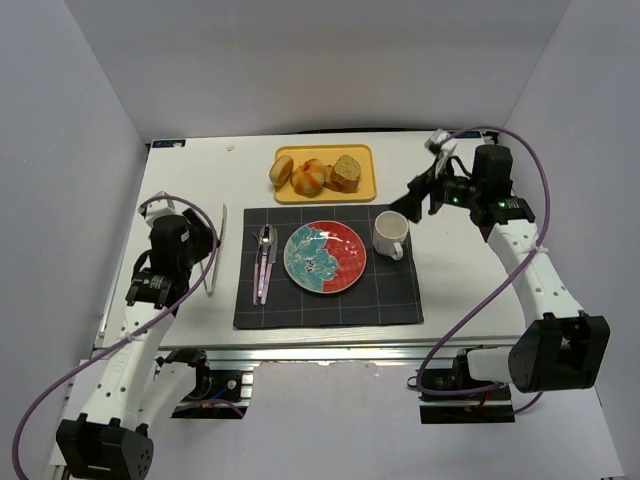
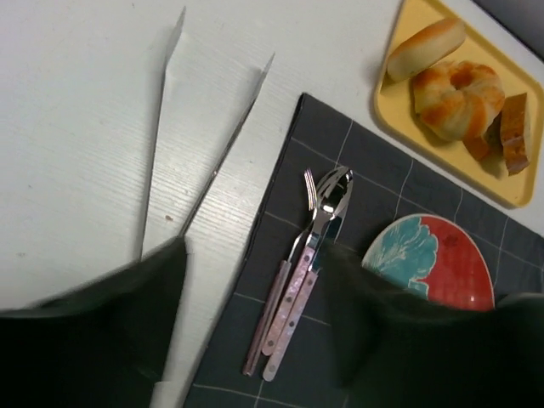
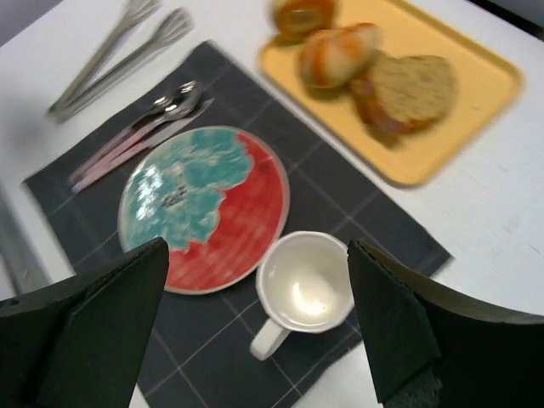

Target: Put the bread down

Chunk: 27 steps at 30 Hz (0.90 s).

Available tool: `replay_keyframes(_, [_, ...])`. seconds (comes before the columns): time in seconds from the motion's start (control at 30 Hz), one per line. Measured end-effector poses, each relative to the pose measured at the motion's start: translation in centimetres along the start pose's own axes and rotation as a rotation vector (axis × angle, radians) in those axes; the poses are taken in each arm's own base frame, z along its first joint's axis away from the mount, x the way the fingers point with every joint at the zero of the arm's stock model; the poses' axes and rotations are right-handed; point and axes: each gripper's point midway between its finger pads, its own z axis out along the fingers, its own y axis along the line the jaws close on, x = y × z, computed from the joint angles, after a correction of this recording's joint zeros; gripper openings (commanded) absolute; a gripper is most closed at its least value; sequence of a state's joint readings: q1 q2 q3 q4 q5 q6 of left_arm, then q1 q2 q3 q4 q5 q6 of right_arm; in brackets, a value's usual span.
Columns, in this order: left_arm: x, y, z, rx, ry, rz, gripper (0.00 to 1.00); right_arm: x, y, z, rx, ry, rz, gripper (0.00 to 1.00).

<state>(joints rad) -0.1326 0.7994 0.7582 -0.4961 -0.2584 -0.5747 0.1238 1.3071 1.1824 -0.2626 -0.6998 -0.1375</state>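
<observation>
Found left gripper (image 2: 253, 246) spread wide, gripping nothing; tongs (image 2: 161, 127) lying ahead of one finger, cutlery (image 2: 297, 280) seen between the two. Found right gripper (image 3: 257, 246) likewise parted and empty, with cup (image 3: 304, 285) seen between its fingers and plate (image 3: 204, 204) beside it. Located bread (image 3: 374, 76) on tray (image 3: 480, 93), well beyond both fingers, untouched.

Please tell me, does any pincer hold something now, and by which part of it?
Nothing is held. The left pincer is open near the tongs, and the right pincer is open above the mug; both are empty.
</observation>
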Motion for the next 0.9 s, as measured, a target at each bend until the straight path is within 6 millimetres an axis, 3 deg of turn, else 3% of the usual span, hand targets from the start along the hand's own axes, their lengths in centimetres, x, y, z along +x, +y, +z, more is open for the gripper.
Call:
replay_keyframes(0.03, [0.2,0.1,0.2,-0.007,0.009,0.006,0.14,0.4,0.8,-0.1,-0.056,0.0,-0.047,0.8])
replay_keyframes(0.07, [0.5,0.3,0.4,-0.015,0.021,0.016,0.0,1.0,1.7,-0.3,-0.121,-0.005,-0.121,0.73])
replay_keyframes(0.13, [1.3,0.9,0.9,-0.045,0.053,0.043,0.0,2.1,3.6,-0.5,-0.232,-0.025,-0.229,0.5])
replay_keyframes(0.2, [2.2,1.7,1.4,-0.076,0.094,0.073,0.02,3.5,6.2,-0.4,-0.374,-0.051,-0.325,0.4])
replay_keyframes(0.23, [2.9,2.3,1.7,-0.105,0.123,0.097,0.5,3.8,7.0,-0.1,-0.429,-0.067,-0.367,0.43])
replay_keyframes(0.27, [3.0,2.5,1.8,-0.113,0.131,0.105,0.63,4.0,7.3,0.0,-0.45,-0.07,-0.379,0.61])
replay_keyframes(0.33, [3.4,3.2,2.2,-0.145,0.146,0.124,0.79,4.5,7.8,0.4,-0.497,-0.063,-0.391,0.87])
replay_keyframes(0.37, [3.7,3.6,2.5,-0.164,0.16,0.132,0.85,4.7,7.7,0.7,-0.508,-0.058,-0.395,0.89])
replay_keyframes(0.53, [5.7,5.3,4.1,-0.241,0.248,0.167,0.96,5.5,7.5,1.2,-0.519,-0.041,-0.403,0.89])
replay_keyframes(0.9, [9.2,7.1,10.2,-0.32,0.492,0.386,0.95,4.7,7.2,1.6,-0.505,-0.063,-0.406,0.89])
